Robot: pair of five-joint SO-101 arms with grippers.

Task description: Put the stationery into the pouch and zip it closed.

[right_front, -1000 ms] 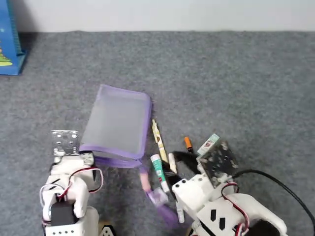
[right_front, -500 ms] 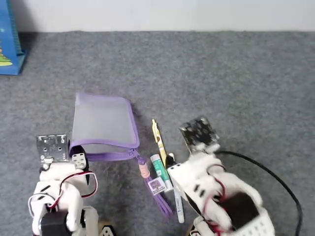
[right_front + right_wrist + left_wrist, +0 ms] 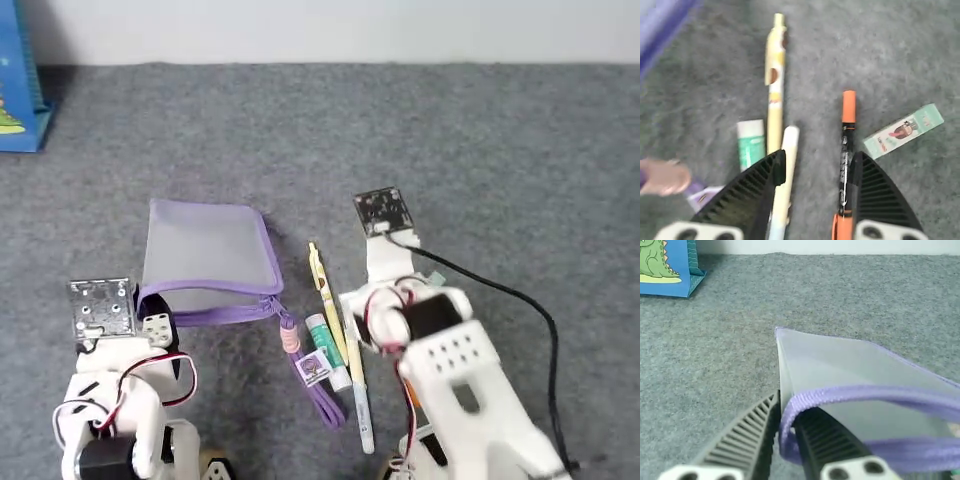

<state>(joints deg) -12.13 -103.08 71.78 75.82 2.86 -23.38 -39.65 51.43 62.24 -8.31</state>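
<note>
A translucent pouch (image 3: 205, 258) with purple trim lies left of centre, and my left gripper (image 3: 156, 322) is shut on its near purple edge (image 3: 790, 412). Right of it lie a yellow pen (image 3: 321, 282), a green glue stick (image 3: 325, 345) and a white pen (image 3: 356, 392). My right arm (image 3: 420, 325) stands over them. My right gripper (image 3: 817, 160) hangs open above the white pen (image 3: 783, 165) and an orange marker (image 3: 846, 145). The yellow pen (image 3: 774, 75), the glue stick (image 3: 751, 145) and a mint eraser box (image 3: 902, 131) lie around them.
A pink tag (image 3: 290, 340) and a purple strap (image 3: 322, 398) trail from the pouch's zip end toward the pens. A blue box (image 3: 18, 75) stands at the far left edge. Grey carpet (image 3: 500, 150) stretches open behind and to the right.
The left gripper has dragged the pouch to the left and turned it. The right arm has swung down and forward, and now stands over the pens.
</note>
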